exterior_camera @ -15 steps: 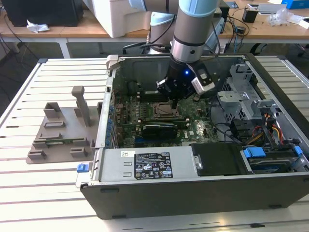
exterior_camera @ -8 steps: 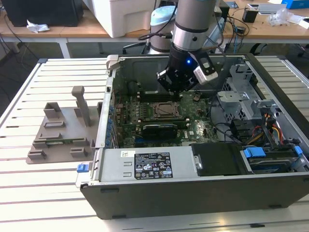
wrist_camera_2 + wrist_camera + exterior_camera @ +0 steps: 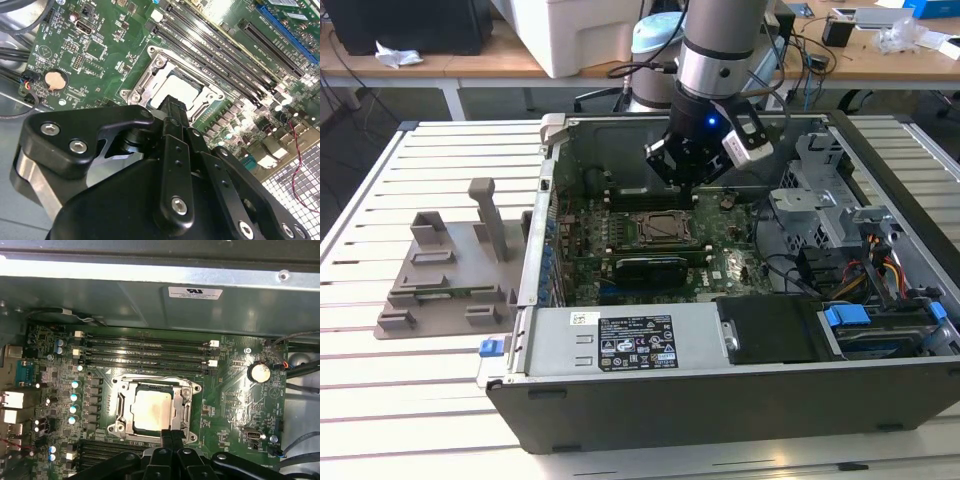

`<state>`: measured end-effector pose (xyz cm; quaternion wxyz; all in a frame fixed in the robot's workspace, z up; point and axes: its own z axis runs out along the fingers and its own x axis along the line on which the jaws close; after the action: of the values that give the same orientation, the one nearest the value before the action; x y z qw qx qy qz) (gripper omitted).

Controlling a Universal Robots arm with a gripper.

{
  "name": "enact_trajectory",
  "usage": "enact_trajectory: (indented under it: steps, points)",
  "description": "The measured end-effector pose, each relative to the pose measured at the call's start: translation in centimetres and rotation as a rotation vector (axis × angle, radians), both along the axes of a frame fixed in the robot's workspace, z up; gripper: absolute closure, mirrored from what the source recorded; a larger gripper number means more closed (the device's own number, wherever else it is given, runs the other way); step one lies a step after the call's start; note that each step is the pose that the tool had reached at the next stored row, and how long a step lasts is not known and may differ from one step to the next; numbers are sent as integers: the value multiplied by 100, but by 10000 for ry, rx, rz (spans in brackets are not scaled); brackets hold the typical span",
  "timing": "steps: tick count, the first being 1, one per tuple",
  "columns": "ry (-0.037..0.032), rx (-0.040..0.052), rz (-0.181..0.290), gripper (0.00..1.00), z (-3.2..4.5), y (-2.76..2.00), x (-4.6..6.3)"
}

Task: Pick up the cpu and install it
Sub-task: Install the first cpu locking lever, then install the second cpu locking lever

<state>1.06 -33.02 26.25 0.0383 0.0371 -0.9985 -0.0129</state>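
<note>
The cpu [image 3: 152,411] lies flat in the metal-framed socket [image 3: 120,405] of the green motherboard [image 3: 235,400], its silvery top facing up. It shows in both wrist views, and in the second wrist view the cpu [image 3: 182,89] sits just beyond the fingertips. My gripper [image 3: 171,435] hovers over the socket's edge with its two black fingers pressed together and nothing between them. In the exterior view the gripper [image 3: 692,170] hangs inside the open computer case, a little above and behind the socket [image 3: 658,228].
The case walls [image 3: 542,250] surround the board. A long black expansion card [image 3: 655,268] lies in front of the socket, memory slots [image 3: 145,352] behind it. A drive cage and cables [image 3: 840,240] fill the exterior view's right. A grey plastic holder [image 3: 450,270] stands on the slatted table outside.
</note>
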Motion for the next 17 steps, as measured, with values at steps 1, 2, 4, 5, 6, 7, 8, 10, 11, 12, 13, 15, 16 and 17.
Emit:
enact_trajectory:
  steps: [1,2,4,5,6,7,8,10,11,12,13,15,16,17]
  points:
    - [0,0,0,89,0,0,0]
    - [0,0,0,89,0,0,0]
    - [0,0,0,89,0,0,0]
    - [0,0,0,89,0,0,0]
    - [0,1,0,89,0,0,0]
    - [1,-1,1,89,1,-4,0]
    - [1,0,1,89,0,-9,0]
    - [0,1,0,89,-1,-24,0]
    - [1,-1,0,89,-1,-33,-1]
    - [0,-1,0,89,-2,-54,-3]
    - [0,0,0,89,-3,-85,-4]
    - [0,1,1,89,-7,-209,-12]
    - [0,6,0,89,-9,-230,-14]
    - [1,21,1,89,-14,-259,-18]
